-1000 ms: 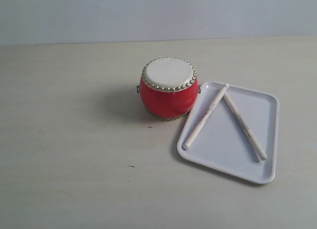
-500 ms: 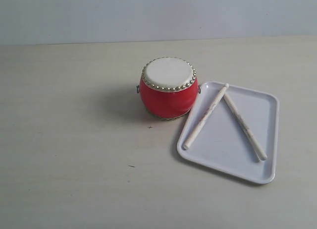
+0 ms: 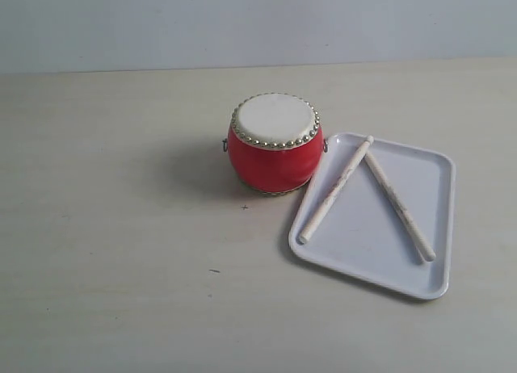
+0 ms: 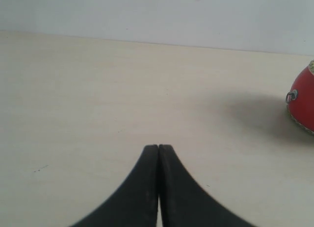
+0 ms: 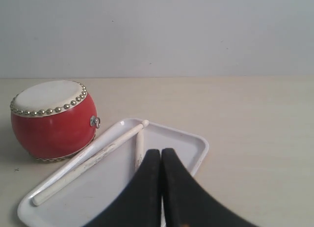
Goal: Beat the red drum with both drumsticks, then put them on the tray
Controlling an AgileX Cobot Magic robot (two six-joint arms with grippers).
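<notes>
Heads up, your right claw [image 5: 157, 151], pressed together like the left claw [image 4: 158, 146], sits nearest the drumsticks [image 3: 336, 189] lying V-shaped on the tray [image 3: 363, 228].

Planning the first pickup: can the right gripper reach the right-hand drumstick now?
Probably yes: the drumstick lies uncovered on the tray ahead of the right gripper, which is shut and must open first.

This is looking like a staged lab or test bench rather than a home. A pale wood-grain counter [image 3: 121, 268] is running back to a plain grey-white wall [image 3: 242, 22] on the far side, carrying a toy red drum [image 3: 275, 159] and a white tray [image 3: 440, 228] laid out as props.
</notes>
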